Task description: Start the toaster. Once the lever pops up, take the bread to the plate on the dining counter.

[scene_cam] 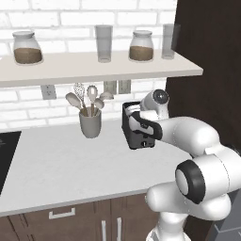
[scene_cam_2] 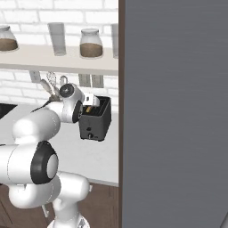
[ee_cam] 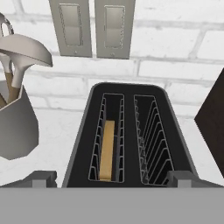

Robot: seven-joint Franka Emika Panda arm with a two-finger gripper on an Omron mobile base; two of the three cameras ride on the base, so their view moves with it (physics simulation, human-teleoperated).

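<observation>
Two jars point(scene_cam: 28, 47) with brown stuff inside are seen on the shelf point(scene_cam: 94, 68) in the left base view, with two clear glasses point(scene_cam: 104, 43) among them, contents not discernible. Below on the counter point(scene_cam: 61, 164), a grey utensil cup point(scene_cam: 90, 123) is stuffed with spoons and a whisk, and the black toaster point(scene_cam: 137, 126) is parked just to its right, partly covered by the arm.

In the right base view, the toaster point(scene_cam_2: 95, 119) is seen close beside a tall grey panel point(scene_cam_2: 173, 111), something tan visible in its top.

In the hand view, the bread point(ee_cam: 106, 151) is sunk upright in the toaster's left slot; the right slot is bare wire. The gripper point(ee_cam: 111, 178) is held wide open just above the toaster's near edge, nothing gripped.
</observation>
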